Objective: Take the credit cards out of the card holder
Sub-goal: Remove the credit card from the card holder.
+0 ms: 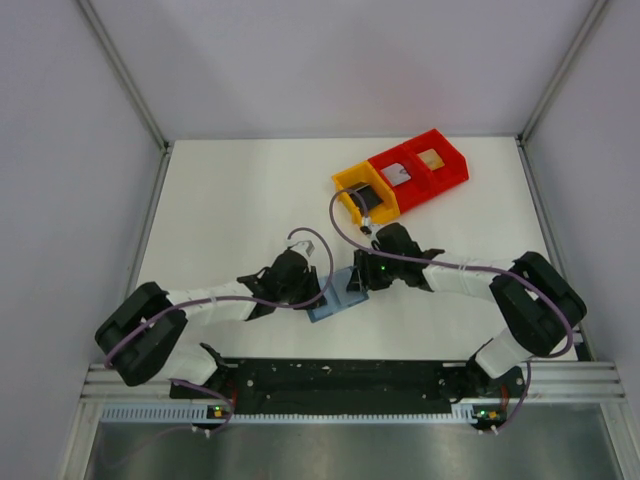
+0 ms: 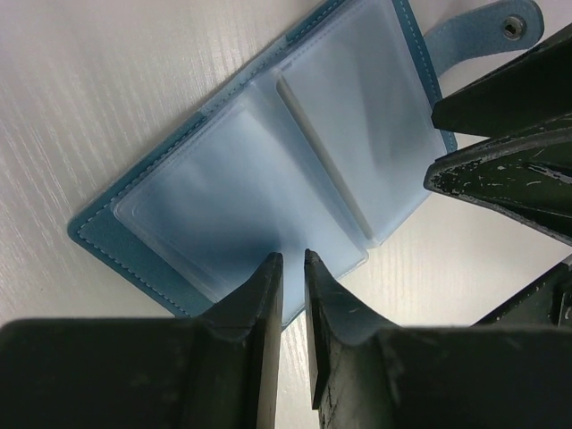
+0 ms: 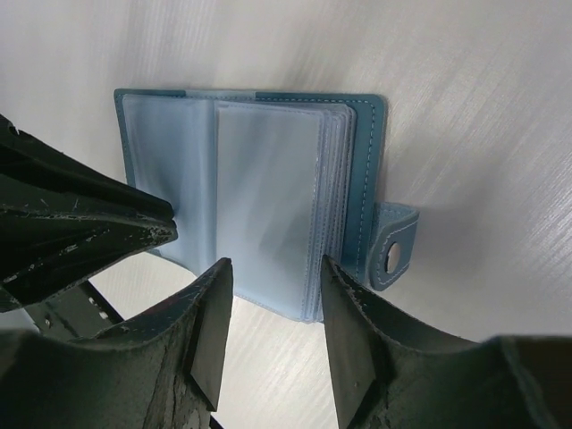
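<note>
Teal-blue card holder (image 1: 333, 300) lies open on the white worktop (image 1: 230, 200) in the top view, in front of the arm bases and between the two tools. Left tool (image 1: 312, 288) sits at its left edge, right tool (image 1: 358, 283) at its right edge. Well apart, toward the far right, stands a yellow bin (image 1: 347, 183) joined to a red bin (image 1: 450, 160). A dark card (image 1: 368, 198) is in the yellow bin. A grey card (image 1: 398, 174) and a tan card (image 1: 432, 158) each lie in their own red compartment.

Left wrist view: card holder (image 2: 98, 234) is spread flat, clear sleeves (image 2: 232, 179) facing up, snap tab (image 2: 500, 27) at the upper right. No card can be made out inside the sleeves. Left tool (image 2: 293, 266) has its fingers nearly together, only a slim gap, tips at the near edge of the holder. Cannot tell whether they pinch that edge. Right tool (image 2: 447, 147) enters from the right, over the holder's right leaf.

Right wrist view: card holder (image 3: 368, 179) has a stack of sleeves (image 3: 268, 179) on its right leaf, and the snap tab (image 3: 393, 250) juts out to the right. Right tool (image 3: 273, 284) is open, fingers well apart, straddling the lower edge of the sleeve stack. Left tool (image 3: 165, 223) reaches in from the left onto the other leaf.
</note>
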